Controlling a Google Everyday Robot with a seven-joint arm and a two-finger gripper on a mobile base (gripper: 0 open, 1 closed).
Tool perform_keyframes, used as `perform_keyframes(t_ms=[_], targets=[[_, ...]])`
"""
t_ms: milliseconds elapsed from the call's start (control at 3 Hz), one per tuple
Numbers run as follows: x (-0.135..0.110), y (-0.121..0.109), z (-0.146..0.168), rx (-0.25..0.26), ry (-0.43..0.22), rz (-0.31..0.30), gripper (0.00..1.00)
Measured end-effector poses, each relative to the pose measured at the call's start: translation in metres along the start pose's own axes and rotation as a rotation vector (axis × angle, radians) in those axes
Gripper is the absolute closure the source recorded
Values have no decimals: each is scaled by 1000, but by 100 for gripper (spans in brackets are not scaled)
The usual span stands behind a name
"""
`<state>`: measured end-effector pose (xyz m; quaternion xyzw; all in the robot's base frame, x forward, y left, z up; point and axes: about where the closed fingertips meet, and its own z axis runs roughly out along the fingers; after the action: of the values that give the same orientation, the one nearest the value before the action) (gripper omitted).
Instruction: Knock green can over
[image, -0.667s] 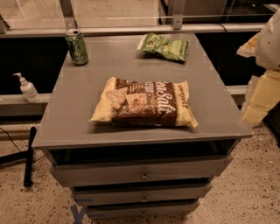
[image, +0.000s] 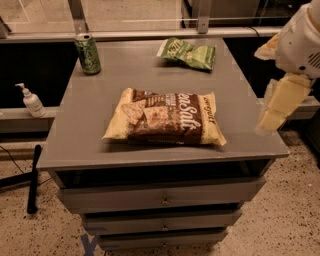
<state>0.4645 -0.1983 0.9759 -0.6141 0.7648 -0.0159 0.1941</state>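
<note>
The green can (image: 88, 53), slim with a silver top, stands upright at the far left corner of the grey cabinet top (image: 90, 130). My gripper (image: 278, 107) hangs at the right edge of the view, just beyond the cabinet's right side, pointing down. It is far from the can, across the whole width of the top, and it holds nothing that I can see.
A large brown and cream chip bag (image: 167, 118) lies in the middle of the top. A crinkled green chip bag (image: 189, 52) lies at the far right. A white pump bottle (image: 32, 101) stands on a ledge to the left. Drawers (image: 162, 197) sit below.
The gripper has shifted slightly to the left, toward the cabinet's right edge. The can and both bags have not moved.
</note>
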Motion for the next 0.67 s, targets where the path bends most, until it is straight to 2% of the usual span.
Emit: perform_keyframes(t_ms=[333, 667], targets=[[-49, -35, 30, 3, -150, -43, 0], [-112, -72, 59, -1, -336, -62, 0]])
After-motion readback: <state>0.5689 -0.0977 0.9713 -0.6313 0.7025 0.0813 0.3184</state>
